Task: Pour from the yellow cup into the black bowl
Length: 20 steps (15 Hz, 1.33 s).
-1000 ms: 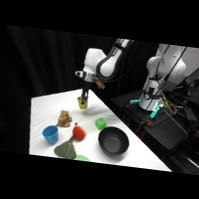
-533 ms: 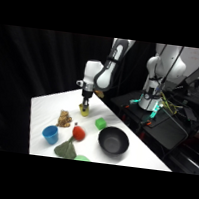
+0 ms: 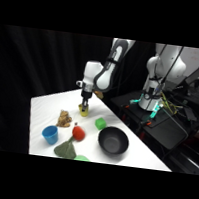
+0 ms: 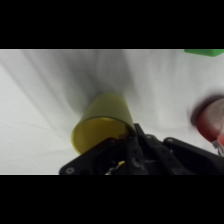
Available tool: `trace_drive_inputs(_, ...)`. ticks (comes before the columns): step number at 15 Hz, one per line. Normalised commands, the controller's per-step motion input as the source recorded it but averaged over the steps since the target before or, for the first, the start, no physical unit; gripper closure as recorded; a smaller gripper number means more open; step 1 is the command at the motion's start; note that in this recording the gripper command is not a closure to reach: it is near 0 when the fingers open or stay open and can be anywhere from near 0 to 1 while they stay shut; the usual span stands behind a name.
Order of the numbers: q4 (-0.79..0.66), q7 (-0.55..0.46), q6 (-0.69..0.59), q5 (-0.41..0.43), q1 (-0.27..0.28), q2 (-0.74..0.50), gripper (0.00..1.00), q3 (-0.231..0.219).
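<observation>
The small yellow cup [image 3: 85, 111] is at the back of the white table, right under my gripper [image 3: 85, 106], which comes down on it from above. In the wrist view the yellow cup [image 4: 102, 122] fills the middle, its open mouth turned toward the camera, and my gripper [image 4: 125, 146] holds it at the rim, with the black linkage covering the rim's near side. The wide black bowl [image 3: 113, 140] stands at the front right, well apart from the cup. What is inside the cup is hidden.
A small green block [image 3: 100, 123] stands between the yellow cup and the bowl. A red object [image 3: 78, 132], a blue cup [image 3: 50, 133], a brown lumpy object [image 3: 64, 118] and a dark green object [image 3: 66, 149] lie at the front left. My own arm's base [image 3: 150, 96] stands off the table at the right.
The gripper has come down with the yellow cup, which now sits lower, at the table.
</observation>
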Motion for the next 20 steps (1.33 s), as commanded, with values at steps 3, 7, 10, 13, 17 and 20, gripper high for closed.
trace_drive_inputs(3, -0.11, 0.40, 0.13, -0.480, 0.197, 0.01, 0.00, -0.163)
trace_drive_inputs(7, -0.11, 0.39, -0.03, -0.460, 0.177, -0.07, 0.00, -0.161)
trace_drive_inputs(10, -0.03, 0.25, -0.16, -0.335, 0.146, -0.14, 0.00, -0.172)
trace_drive_inputs(13, -0.01, 0.18, -0.25, -0.289, 0.120, -0.25, 0.00, -0.170)
trace_drive_inputs(17, 0.00, 0.13, -0.34, -0.241, 0.064, -0.43, 0.00, -0.109)
trace_drive_inputs(20, -0.05, 0.14, -0.45, -0.241, 0.011, -0.65, 0.00, -0.062)
